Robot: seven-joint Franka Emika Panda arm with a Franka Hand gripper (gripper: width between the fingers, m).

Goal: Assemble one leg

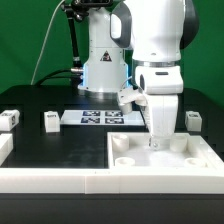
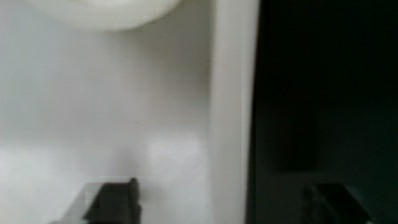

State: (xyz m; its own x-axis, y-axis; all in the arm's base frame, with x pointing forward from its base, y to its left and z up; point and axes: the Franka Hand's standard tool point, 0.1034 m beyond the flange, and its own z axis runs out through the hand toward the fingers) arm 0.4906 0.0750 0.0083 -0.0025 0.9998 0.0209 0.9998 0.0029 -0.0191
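Here the gripper (image 1: pixel 156 143) hangs low over the white panel (image 1: pixel 205 160), its tip at or just above the surface (I cannot tell if it touches); in the wrist view the two dark fingers (image 2: pixel 111 200) stand wide apart, with only the blurred panel, its rim and the black table (image 1: pixel 60 150) between them, and nothing is held. The nearest leg (image 1: pixel 192 119) stands upright on the table behind the jaws, towards the exterior view's right, not touching them; two more legs (image 1: pixel 50 121) (image 1: pixel 8 120) stand well apart from the jaws, towards the exterior view's left.
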